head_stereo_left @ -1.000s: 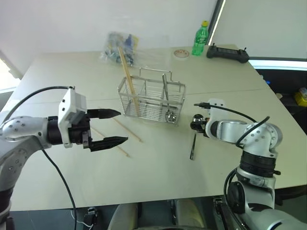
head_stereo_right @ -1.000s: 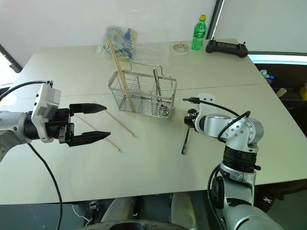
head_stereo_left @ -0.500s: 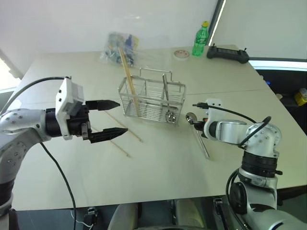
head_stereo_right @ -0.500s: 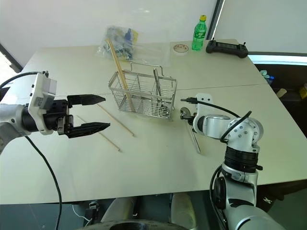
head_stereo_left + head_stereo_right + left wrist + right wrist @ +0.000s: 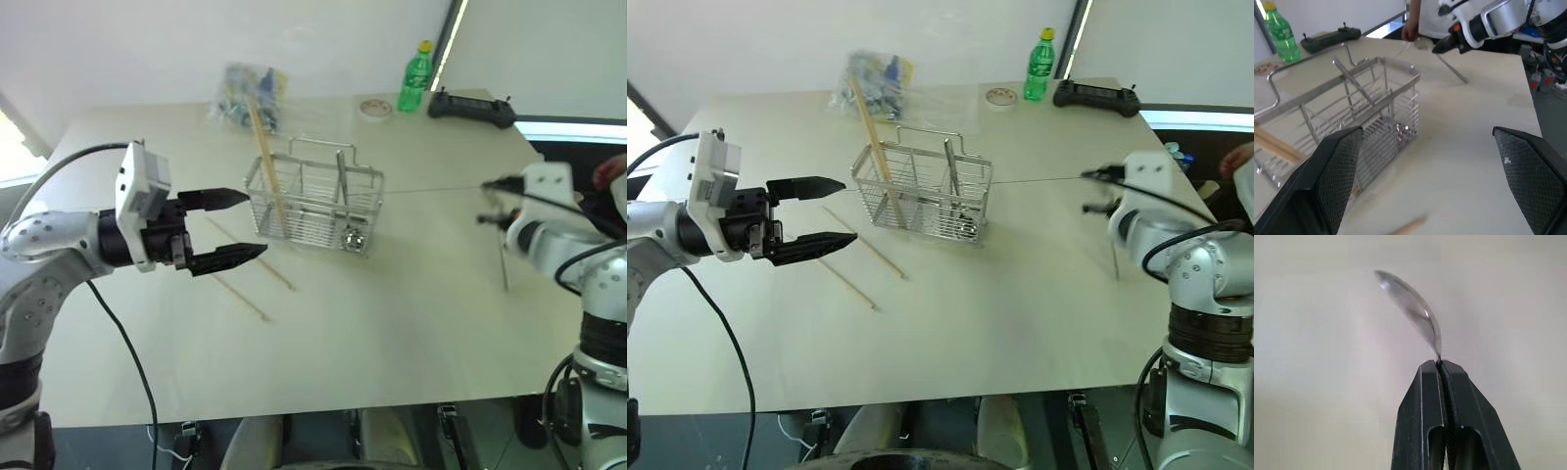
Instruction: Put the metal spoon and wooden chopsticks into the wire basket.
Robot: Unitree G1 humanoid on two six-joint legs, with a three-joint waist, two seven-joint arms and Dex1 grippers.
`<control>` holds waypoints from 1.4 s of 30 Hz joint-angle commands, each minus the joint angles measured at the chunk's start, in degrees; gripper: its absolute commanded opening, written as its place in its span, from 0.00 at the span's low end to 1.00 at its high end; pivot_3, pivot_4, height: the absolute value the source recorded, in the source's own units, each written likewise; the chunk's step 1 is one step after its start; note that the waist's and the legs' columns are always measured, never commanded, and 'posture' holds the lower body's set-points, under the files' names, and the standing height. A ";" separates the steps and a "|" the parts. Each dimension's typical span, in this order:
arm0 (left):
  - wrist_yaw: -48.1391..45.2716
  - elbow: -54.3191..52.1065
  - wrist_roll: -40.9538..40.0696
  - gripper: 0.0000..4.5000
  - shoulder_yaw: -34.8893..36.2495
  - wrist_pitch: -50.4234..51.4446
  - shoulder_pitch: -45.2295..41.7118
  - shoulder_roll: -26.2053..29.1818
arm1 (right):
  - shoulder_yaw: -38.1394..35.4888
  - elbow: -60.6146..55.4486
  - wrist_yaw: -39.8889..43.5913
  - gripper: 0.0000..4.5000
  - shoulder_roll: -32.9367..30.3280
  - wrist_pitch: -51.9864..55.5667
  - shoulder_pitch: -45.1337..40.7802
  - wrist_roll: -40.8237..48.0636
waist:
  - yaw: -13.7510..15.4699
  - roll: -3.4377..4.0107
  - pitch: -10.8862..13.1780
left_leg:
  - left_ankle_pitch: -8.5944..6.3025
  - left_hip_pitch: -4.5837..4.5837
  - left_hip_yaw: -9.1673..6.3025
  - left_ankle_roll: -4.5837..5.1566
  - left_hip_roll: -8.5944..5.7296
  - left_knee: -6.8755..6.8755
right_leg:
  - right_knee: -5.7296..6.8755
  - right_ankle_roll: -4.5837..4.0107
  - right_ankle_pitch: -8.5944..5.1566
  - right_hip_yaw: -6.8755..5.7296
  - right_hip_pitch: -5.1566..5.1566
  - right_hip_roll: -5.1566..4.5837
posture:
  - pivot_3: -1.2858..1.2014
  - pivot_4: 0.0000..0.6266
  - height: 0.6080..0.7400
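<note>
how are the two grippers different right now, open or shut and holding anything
The left gripper has its fingers spread wide and holds nothing; the right gripper is shut on the metal spoon, pinching it just below the bowl. The left gripper hovers beside the wire basket, above loose wooden chopsticks on the table; the right gripper is well off to the basket's other side. Both have two black fingers.

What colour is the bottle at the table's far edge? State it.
Green with a yellow cap; the bottle shows best in the right eye view.

two chopsticks left of wire basket
</note>
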 commanded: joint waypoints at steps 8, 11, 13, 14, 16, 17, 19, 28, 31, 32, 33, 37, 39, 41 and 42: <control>1.43 3.00 0.26 1.00 -0.65 -0.79 -5.37 -2.56 | -4.83 -6.79 9.74 0.01 12.86 -12.13 -15.07 7.55 | -0.90 0.03 0.03 | 0.00 0.02 -0.13 0.00 0.05 0.05 | 0.11 -0.06 0.03 0.01 0.01 0.07 | 0.52 0.24 0.75; 1.15 3.75 0.76 1.00 -1.22 -1.14 -6.45 -2.58 | -3.24 -7.11 10.05 0.01 17.58 -13.15 -18.33 9.30 | -0.83 0.02 0.03 | 0.00 -0.01 -0.21 0.00 0.03 0.02 | 0.10 0.02 0.08 0.00 -0.01 0.06 | 0.52 0.24 0.75; 1.01 4.15 0.95 1.00 -1.44 -1.17 -7.14 -2.51 | -1.82 -7.14 10.30 0.01 19.98 -14.03 -19.73 9.68 | -0.64 0.02 0.03 | 0.00 -0.01 -0.24 0.00 0.00 -0.01 | 0.11 0.03 0.09 0.00 -0.02 0.03 | 0.52 0.24 0.75; 0.95 4.30 0.99 1.00 -1.47 -1.13 -7.39 -2.50 | -1.38 -7.13 10.36 0.01 20.74 -14.37 -20.13 9.73 | -0.58 0.03 0.03 | 0.00 -0.01 -0.24 0.00 -0.01 -0.01 | 0.12 0.03 0.09 0.00 -0.03 0.03 | 0.52 0.24 0.75; 1.02 4.45 0.97 1.00 -1.43 -0.98 -7.95 -2.46 | -0.73 -6.91 10.55 0.01 22.15 -14.85 -20.75 10.00 | -0.39 0.03 0.03 | 0.00 -0.05 -0.26 0.00 -0.03 -0.01 | 0.12 0.04 0.09 0.01 -0.07 0.01 | 0.52 0.24 0.75; 1.02 4.46 1.01 1.00 -1.33 -0.97 -8.03 -2.39 | -0.44 -6.83 10.66 0.01 22.55 -15.04 -20.94 10.00 | -0.24 0.03 0.03 | 0.00 -0.08 -0.27 0.00 -0.04 -0.01 | 0.12 0.04 0.09 0.00 -0.10 0.00 | 0.52 0.24 0.75; 1.09 4.39 1.05 1.00 -1.04 -0.88 -8.02 -2.24 | -0.15 -6.79 11.01 0.01 22.88 -15.44 -21.20 10.16 | 0.14 0.03 0.03 | 0.00 -0.08 -0.26 0.00 -0.05 -0.01 | 0.12 0.04 0.09 0.00 -0.11 -0.01 | 0.52 0.24 0.75; 1.90 3.48 0.69 1.00 0.03 -0.16 -7.30 -1.88 | -0.20 -8.17 11.00 0.01 23.38 -13.88 -21.71 14.39 | 0.39 0.03 0.03 | 0.01 -0.07 -0.25 -0.01 -0.05 0.00 | 0.18 0.04 0.10 0.00 -0.13 0.01 | 0.52 0.24 0.75; 1.92 3.56 0.84 1.00 0.03 -0.27 -7.27 -1.77 | -0.07 -9.06 10.20 0.01 23.51 -12.35 -21.23 17.43 | 0.35 0.03 0.03 | 0.01 -0.07 -0.26 -0.01 -0.04 0.00 | 0.19 0.04 0.10 0.00 -0.14 0.01 | 0.52 0.24 0.75; 1.92 3.64 0.90 1.00 -0.02 -0.31 -7.34 -1.75 | 0.07 -9.36 10.02 0.01 23.31 -11.63 -20.91 18.42 | 0.35 0.03 0.03 | 0.01 -0.07 -0.25 -0.01 -0.04 0.00 | 0.19 0.04 0.10 0.00 -0.14 0.01 | 0.52 0.24 0.75; 1.85 3.79 1.00 1.00 -0.08 -0.40 -7.45 -1.73 | 0.32 -9.76 9.97 0.01 22.98 -10.34 -20.33 19.94 | 0.37 0.03 0.03 | 0.01 -0.07 -0.26 -0.01 -0.04 0.00 | 0.19 0.04 0.10 0.01 -0.14 0.01 | 0.52 0.24 0.75; 1.50 4.41 1.44 1.00 -0.51 -0.76 -8.21 -1.70 | 2.09 -12.19 11.14 0.01 20.76 -7.21 -16.87 22.46 | 0.41 0.02 0.03 | 0.01 -0.07 -0.26 -0.01 -0.03 0.00 | 0.18 0.03 0.10 0.01 -0.13 0.01 | 0.52 0.24 0.75; 1.32 4.73 1.61 1.00 -0.72 -0.87 -8.69 -1.77 | 2.46 -12.99 11.07 0.01 20.07 -7.23 -16.01 23.03 | 0.49 0.03 0.03 | 0.01 -0.07 -0.25 -0.01 -0.04 0.01 | 0.18 0.03 0.09 0.00 -0.12 0.00 | 0.52 0.24 0.75; 1.06 4.93 1.82 1.00 -0.98 -1.06 -9.04 -1.84 | 2.37 -13.25 10.58 0.01 19.79 -7.28 -15.70 24.18 | 0.47 0.03 0.03 | 0.01 -0.07 -0.24 -0.01 -0.04 0.02 | 0.18 0.02 0.09 0.01 -0.12 0.00 | 0.52 0.24 0.75; 0.94 5.01 1.90 1.00 -1.11 -1.12 -9.22 -1.89 | 2.36 -13.27 10.33 0.01 19.70 -7.21 -15.57 24.64 | 0.47 0.03 0.03 | 0.01 -0.07 -0.24 -0.01 -0.04 0.03 | 0.18 0.02 0.09 0.01 -0.12 0.00 | 0.52 0.24 0.75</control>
